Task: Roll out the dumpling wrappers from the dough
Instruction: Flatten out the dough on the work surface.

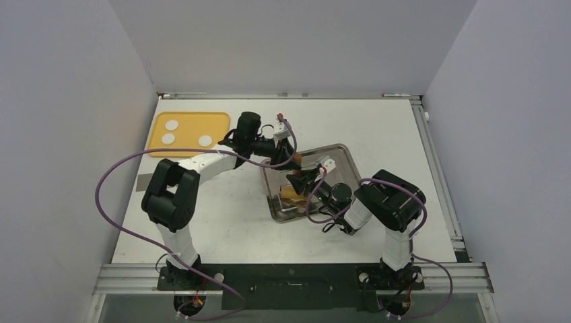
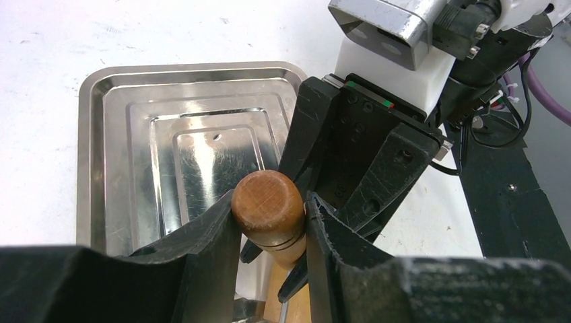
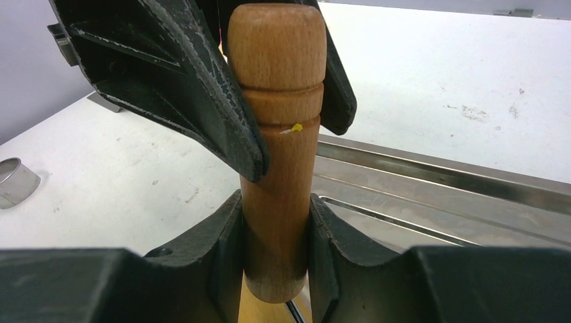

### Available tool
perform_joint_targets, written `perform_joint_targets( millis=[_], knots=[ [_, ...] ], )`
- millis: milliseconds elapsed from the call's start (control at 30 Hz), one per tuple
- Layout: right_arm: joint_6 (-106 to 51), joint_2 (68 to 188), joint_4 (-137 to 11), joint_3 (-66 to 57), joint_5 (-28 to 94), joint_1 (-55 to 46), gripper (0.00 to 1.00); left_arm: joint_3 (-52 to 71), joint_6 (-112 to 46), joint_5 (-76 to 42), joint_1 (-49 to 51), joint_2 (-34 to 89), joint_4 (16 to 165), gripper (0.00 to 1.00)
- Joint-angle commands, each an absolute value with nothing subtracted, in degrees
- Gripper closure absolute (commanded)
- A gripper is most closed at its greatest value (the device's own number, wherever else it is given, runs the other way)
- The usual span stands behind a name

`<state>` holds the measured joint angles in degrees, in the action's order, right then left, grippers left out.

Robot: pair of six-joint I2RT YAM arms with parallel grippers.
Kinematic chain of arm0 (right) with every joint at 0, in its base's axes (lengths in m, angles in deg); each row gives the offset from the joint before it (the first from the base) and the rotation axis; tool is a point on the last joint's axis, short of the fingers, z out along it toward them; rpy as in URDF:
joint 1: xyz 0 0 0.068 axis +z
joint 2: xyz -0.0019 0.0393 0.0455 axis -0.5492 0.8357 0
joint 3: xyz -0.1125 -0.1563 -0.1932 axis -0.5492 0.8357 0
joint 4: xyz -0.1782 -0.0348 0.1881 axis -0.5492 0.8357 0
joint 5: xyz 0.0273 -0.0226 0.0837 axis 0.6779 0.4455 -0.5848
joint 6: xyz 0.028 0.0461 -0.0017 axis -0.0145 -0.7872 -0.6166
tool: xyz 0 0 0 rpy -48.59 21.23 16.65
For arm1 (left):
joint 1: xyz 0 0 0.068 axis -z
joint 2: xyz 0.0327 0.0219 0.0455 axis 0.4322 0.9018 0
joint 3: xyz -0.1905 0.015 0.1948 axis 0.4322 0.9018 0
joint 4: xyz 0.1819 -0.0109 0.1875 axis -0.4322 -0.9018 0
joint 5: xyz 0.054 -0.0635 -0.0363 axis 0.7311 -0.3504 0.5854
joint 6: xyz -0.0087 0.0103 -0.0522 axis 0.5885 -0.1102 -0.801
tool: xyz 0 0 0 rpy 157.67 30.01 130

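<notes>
On the overhead camera both arms reach into the middle of the table (image 1: 397,134) and meet over the metal tray (image 1: 345,153). The left gripper (image 1: 294,161) and the right gripper (image 1: 301,183) sit close together there, with a bit of orange-brown wood showing by them: the rolling pin (image 1: 291,193). The dough (image 1: 172,125) is three small white lumps on the yellow board (image 1: 222,121) at the far left corner, well apart from the tray. I see no flattened wrapper anywhere. My reading is that the pin is being collected from its tray first, since nothing gets rolled without it.

On the left wrist camera, my left fingers (image 2: 222,222) are clenched on the rounded handle end of the pin, one on each side, touching the wood. The right gripper's black fingers come in from the far side, lower on the same handle. The tray beneath has a yellow-orange wooden piece and some metal things in it.

On the right wrist camera, the right fingers (image 3: 225,242) grasp the pin further down, and the left gripper's fingers pinch the knob above them. The pin runs straight up the picture between the two grips. I judge the double hold is there so the pin can be passed or steadied without slipping. A small metal ring (image 3: 15,182) sits on the table off to the left, playing no part.
</notes>
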<state>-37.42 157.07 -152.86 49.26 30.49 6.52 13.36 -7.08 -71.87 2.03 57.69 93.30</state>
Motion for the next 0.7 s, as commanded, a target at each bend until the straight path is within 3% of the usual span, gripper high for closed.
perform_joint_targets(
  millis=[0, 467, 667],
  knots=[
    [-35.00, 165.71, -140.56, 56.85, 36.61, 4.23, 0.92, 20.10, -1.81, -61.40, 0.06, 63.38, 80.34, 1.00],
    [-37.22, 166.93, -144.64, 59.88, 37.35, 4.22, 0.92, 18.88, -1.32, -61.10, -0.03, 63.66, 79.39, 1.00],
    [-36.23, 160.52, -137.83, 58.04, 35.96, 5.26, 0.92, 17.60, -0.10, -61.62, 0.10, 58.25, 74.44, 1.00]
  ],
)
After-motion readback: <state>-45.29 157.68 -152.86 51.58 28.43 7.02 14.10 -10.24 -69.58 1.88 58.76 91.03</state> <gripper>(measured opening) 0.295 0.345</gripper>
